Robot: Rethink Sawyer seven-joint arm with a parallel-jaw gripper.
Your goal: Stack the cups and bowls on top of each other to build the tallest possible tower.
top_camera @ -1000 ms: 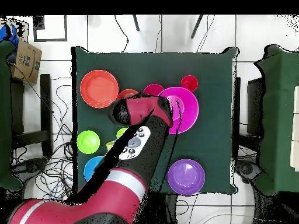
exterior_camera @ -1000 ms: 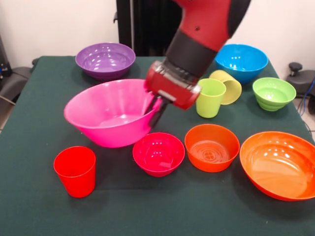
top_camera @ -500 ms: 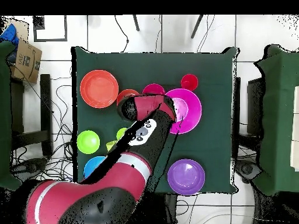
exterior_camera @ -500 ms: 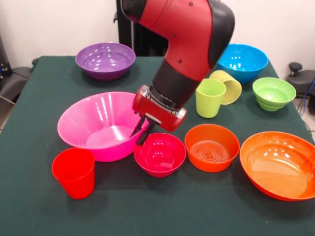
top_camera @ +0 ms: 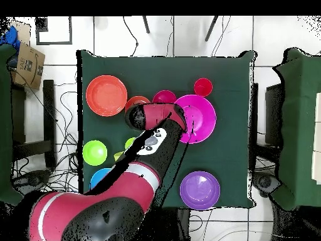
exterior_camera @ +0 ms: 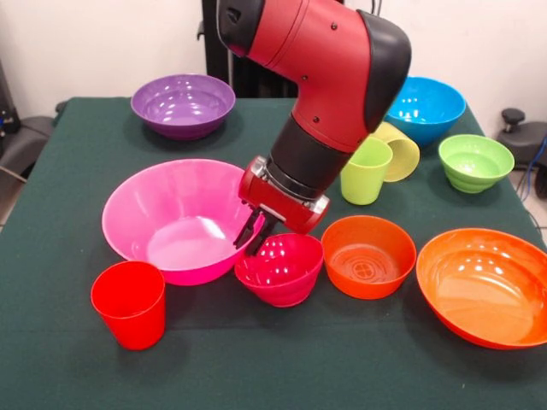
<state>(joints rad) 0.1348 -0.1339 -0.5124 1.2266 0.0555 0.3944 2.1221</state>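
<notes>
Front view: the large pink bowl (exterior_camera: 178, 219), tipped up in the air a second ago, is now seen flat on the table (exterior_camera: 51, 359) near its front-left part, touching the red cup (exterior_camera: 129, 302) at the front-left corner. The gripper (exterior_camera: 256, 231) has been brought to the magenta small bowl (exterior_camera: 280, 268), which is tilted, its far rim raised. The fingers are drawn close together at that rim; a pinch on it is judged likely. No tower has been started; the pink bowl is probably meant as the base.

Overhead view: the gripper is hidden under the arm (top_camera: 147, 141), so its grip cannot be told here. The spread of the bowls is shown instead: the purple bowl (top_camera: 199, 189) alone near one corner, the large orange bowl (top_camera: 106, 95) opposite.
</notes>
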